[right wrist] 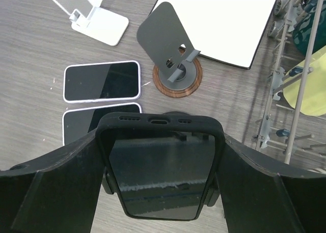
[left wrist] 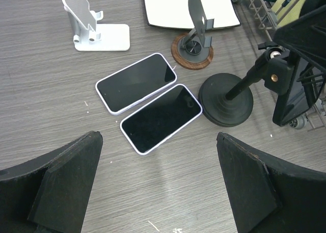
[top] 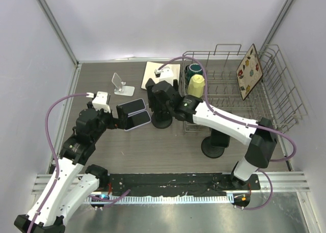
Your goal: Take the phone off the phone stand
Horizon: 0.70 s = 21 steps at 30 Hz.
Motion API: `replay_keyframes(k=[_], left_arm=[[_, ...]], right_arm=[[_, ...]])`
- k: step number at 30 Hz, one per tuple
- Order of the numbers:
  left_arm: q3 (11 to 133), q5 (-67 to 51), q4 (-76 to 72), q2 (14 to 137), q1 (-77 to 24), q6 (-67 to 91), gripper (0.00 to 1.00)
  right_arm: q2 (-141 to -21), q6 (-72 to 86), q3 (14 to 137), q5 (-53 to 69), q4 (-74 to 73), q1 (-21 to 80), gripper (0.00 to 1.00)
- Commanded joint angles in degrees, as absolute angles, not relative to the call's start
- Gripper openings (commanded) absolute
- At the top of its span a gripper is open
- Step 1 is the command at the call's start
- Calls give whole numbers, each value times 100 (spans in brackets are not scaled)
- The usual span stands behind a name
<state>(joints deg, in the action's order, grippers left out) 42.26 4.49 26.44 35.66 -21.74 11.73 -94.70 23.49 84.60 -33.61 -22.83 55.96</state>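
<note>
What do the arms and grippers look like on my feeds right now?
Both the left arm and right arm have white shells with black joints. A purple cable loops from each to a white camera box at the wrist. The grippers' fingers are matte black, thick and wedge-shaped.

— Can you read any text or number here?
— No, none. The screen of the phone (right wrist: 162, 166) is dark, and so are the two other phones (left wrist: 136, 83) lying on the bench (left wrist: 41, 110).
— And the plate (top: 249, 71)?
— Only coloured shapes, no letters that I can make out.
</note>
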Motion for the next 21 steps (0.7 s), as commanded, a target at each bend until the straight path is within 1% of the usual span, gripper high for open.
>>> replay_keyframes(k=[1, 3, 5, 7, 11, 16, 19, 21], left_arm=[[4219, 457, 2426, 3630, -2197, 1125, 100], [4219, 422, 2417, 3656, -2197, 1125, 100], [4210, 369, 2408, 3682, -2206, 1125, 100], [4210, 334, 2399, 3700, -2197, 1125, 100], [4192, 124, 2329, 3744, -2206, 1116, 100], [4140, -439, 2137, 3788, -2197, 1107, 100], [4113, -895, 1926, 3858, -2197, 1370, 100], [4017, -1089, 1733, 3911, -2215, 1870, 98]], right_arm=[[-8764, 1978, 8244, -2744, -2101, 5678, 24], [-8597, 1751, 8157, -2506, -2057, 5669, 18], [-8404, 1574, 8095, -2112, -2039, 5669, 17], [-8297, 1389, 8060, -1943, -2074, 5678, 16], [-8130, 1090, 8007, -1565, -2153, 5669, 12], [-7981, 660, 7928, -853, -2188, 5660, 8], [-7858, 493, 7805, -573, -2197, 5660, 5], [-7796, 343, 7700, -414, -2197, 5669, 4]])
